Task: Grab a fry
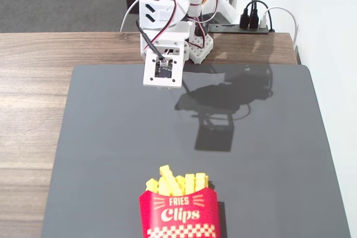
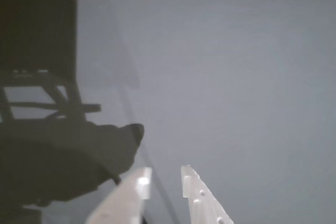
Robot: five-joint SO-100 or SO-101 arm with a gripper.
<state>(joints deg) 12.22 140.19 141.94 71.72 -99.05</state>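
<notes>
Lots of open mat between arm and fries

We see the gripper [image 2: 163, 179] narrow and holding nothing at the table's far edge; a fry [image 1: 166, 179] stands in the red carton [image 1: 179, 214] at the near edge of the dark mat [image 1: 111, 137].

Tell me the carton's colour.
Red carton with white lettering and a checkered strip, clearest in the fixed view.

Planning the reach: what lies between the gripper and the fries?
Only bare dark mat and the arm's shadow, in the fixed view, between gripper and fries.
</notes>
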